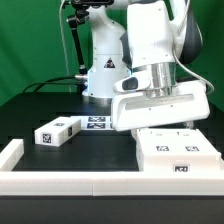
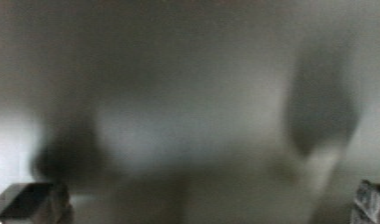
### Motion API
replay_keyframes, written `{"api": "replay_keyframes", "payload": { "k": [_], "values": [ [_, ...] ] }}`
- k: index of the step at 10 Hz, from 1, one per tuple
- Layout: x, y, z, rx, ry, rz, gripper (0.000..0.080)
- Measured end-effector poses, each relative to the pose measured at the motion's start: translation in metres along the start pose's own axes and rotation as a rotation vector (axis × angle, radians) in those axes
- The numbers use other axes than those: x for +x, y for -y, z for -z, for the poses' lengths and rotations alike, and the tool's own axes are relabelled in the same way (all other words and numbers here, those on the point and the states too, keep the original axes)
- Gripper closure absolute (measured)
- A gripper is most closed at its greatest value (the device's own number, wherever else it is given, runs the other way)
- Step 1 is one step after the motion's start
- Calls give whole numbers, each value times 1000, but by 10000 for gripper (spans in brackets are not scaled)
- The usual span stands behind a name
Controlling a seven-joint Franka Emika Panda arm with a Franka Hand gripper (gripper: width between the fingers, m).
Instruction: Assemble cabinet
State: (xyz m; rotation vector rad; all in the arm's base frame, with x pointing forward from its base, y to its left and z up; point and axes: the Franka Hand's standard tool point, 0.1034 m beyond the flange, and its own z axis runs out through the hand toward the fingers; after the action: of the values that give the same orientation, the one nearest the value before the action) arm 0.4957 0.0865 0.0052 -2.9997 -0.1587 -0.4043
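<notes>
The cabinet's large white box body point(image 1: 160, 108) stands right of centre in the exterior view, slightly tilted. My gripper point(image 1: 160, 84) is right by it, the fingers down near the table top. The wrist view shows only a blurred grey-white surface very close up, with the two fingertips point(image 2: 34, 202) at the far edges of the picture, so the jaws stand wide apart. I cannot tell whether the fingers touch the body. A small tagged white block point(image 1: 57, 130) lies to the exterior view's left.
The marker board point(image 1: 97, 122) lies flat by the robot's base. A low white border rail point(image 1: 70, 186) runs along the front and up the exterior view's left side. Black table top shows between the block and the body.
</notes>
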Motion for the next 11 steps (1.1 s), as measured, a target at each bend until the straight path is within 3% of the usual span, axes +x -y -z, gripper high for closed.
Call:
{"api": "replay_keyframes", "payload": {
  "k": [2, 3, 4, 5, 6, 7, 8, 9, 11],
  "values": [
    [5, -3, -1, -2, -13, 10, 28],
    [5, -3, -1, -2, -18, 11, 202],
    [6, -3, -2, -2, -19, 13, 202],
    [6, -3, -2, -2, -19, 13, 404],
    [5, -3, -2, -2, -18, 16, 545],
    [5, -4, -2, -3, -17, 25, 545],
    [4, -3, -2, -2, -15, 29, 709],
    [4, -3, -2, -2, -14, 29, 780],
    [3, -3, -2, -2, -13, 30, 793]
  ]
}}
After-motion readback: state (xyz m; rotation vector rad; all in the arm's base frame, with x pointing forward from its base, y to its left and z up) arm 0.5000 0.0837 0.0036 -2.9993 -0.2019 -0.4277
